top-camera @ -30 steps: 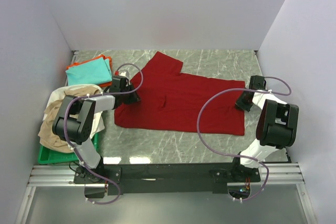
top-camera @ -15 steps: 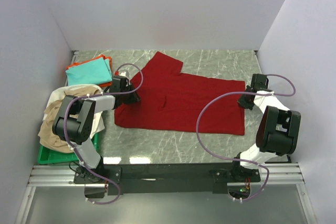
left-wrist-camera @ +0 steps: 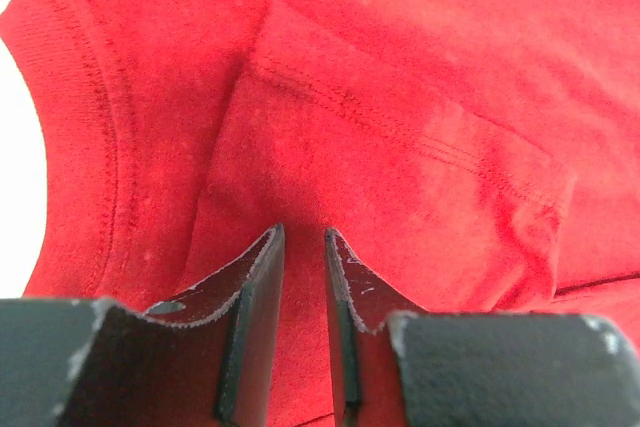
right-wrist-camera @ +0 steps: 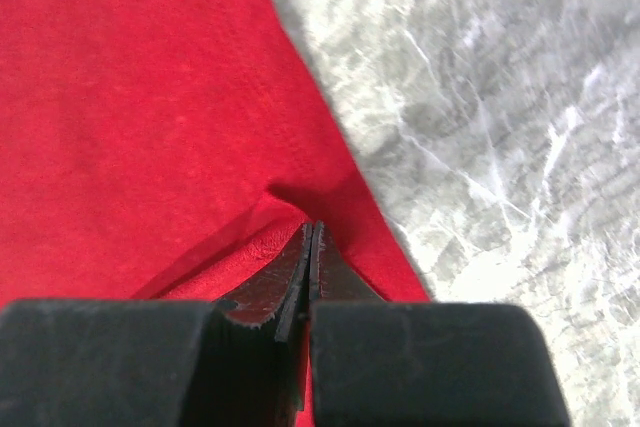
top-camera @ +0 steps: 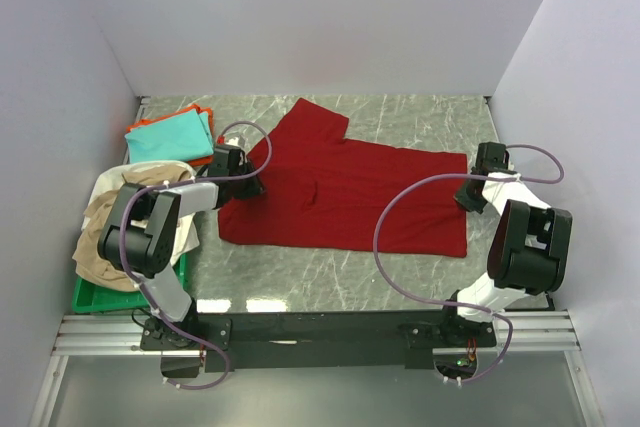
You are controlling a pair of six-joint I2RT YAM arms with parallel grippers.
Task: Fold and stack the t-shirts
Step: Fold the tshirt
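A large dark red t-shirt [top-camera: 350,192] lies spread on the marble table. My left gripper [top-camera: 252,187] is at its left edge; in the left wrist view its jaws [left-wrist-camera: 303,232] stand narrowly apart with a fold of the red cloth [left-wrist-camera: 400,67] between them. My right gripper [top-camera: 466,197] is at the shirt's right edge; in the right wrist view [right-wrist-camera: 311,227] it is shut on a pinch of red cloth [right-wrist-camera: 130,97] at the hem. A folded teal t-shirt [top-camera: 170,137] lies on an orange one [top-camera: 203,158] at the back left.
A green tray [top-camera: 95,297] at the left front holds crumpled beige [top-camera: 115,237] and white [top-camera: 187,237] shirts. Grey walls close in the table on three sides. Bare marble [right-wrist-camera: 500,97] shows beside the shirt's right edge.
My right gripper has moved a little right and away, drawing the shirt's right edge with it. The left gripper has not moved.
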